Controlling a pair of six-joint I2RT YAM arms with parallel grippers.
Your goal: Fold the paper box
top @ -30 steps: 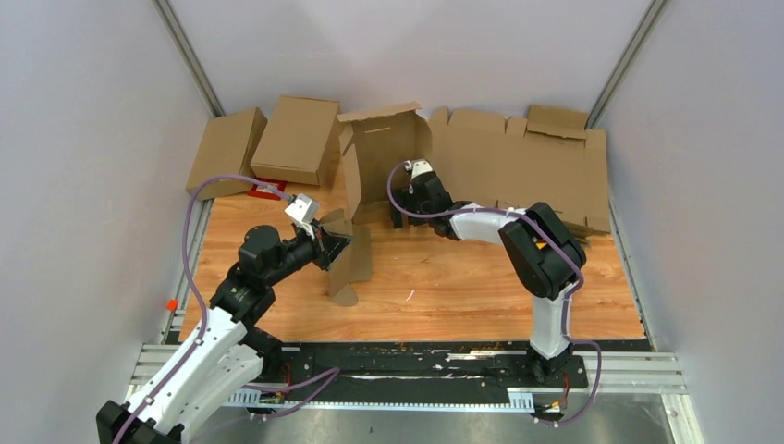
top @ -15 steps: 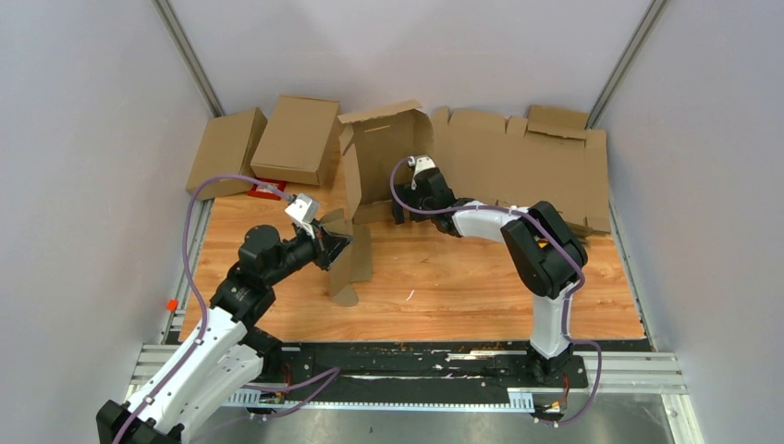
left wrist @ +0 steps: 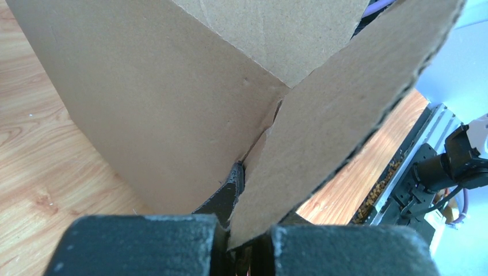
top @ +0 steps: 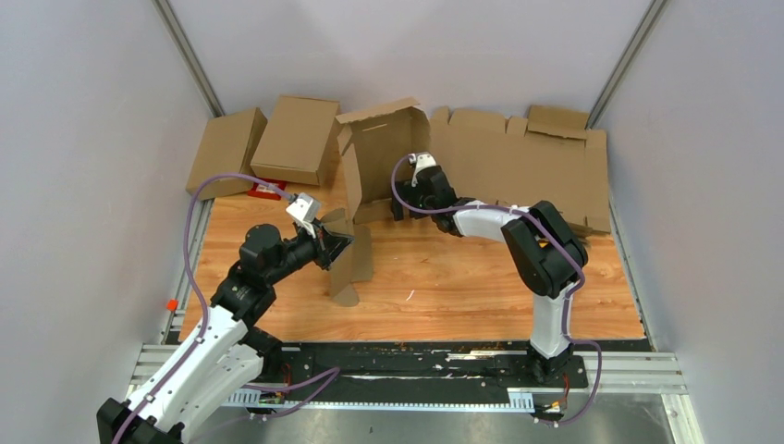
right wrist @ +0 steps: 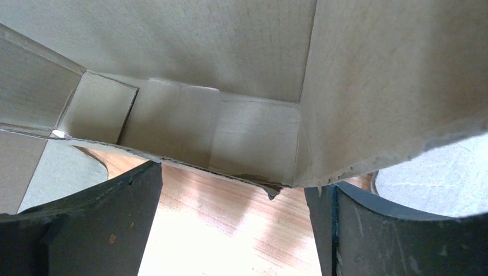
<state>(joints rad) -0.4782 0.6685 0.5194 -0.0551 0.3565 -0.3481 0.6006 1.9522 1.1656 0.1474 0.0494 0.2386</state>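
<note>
While left pincer (left wrist: 241, 230) clamps a flap of the corrugated paper box (top: 384, 162), right pincer (right wrist: 236, 230) gapes.

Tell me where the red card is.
In the top view, the red card sits back left on the table, poking out from under a closed brown box.

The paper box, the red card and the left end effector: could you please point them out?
paper box (top: 384, 155): top external view, its upright back panel.
red card (top: 266, 191): top external view, its exposed red corner.
left end effector (top: 336, 246): top external view, midway between its fingertips.
</note>
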